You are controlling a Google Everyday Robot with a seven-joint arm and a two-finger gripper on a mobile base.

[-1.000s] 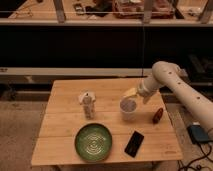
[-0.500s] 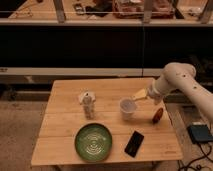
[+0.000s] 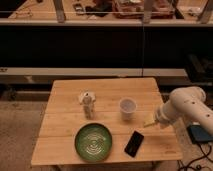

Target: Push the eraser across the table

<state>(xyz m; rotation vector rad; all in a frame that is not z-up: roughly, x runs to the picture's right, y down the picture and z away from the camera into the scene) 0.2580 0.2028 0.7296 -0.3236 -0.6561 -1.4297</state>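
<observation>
Near the right edge of the worktop (image 3: 62, 112) hovers the gripper (image 3: 150, 121); whether it is open or closed cannot be told. Just below-left of it, apart, lies the eraser (image 3: 134, 143), close to the front edge.

Single view: I look down from a raised point off the near edge of the table (image 3: 65, 112), facing far; gripper (image 3: 150, 121) at its right.
</observation>
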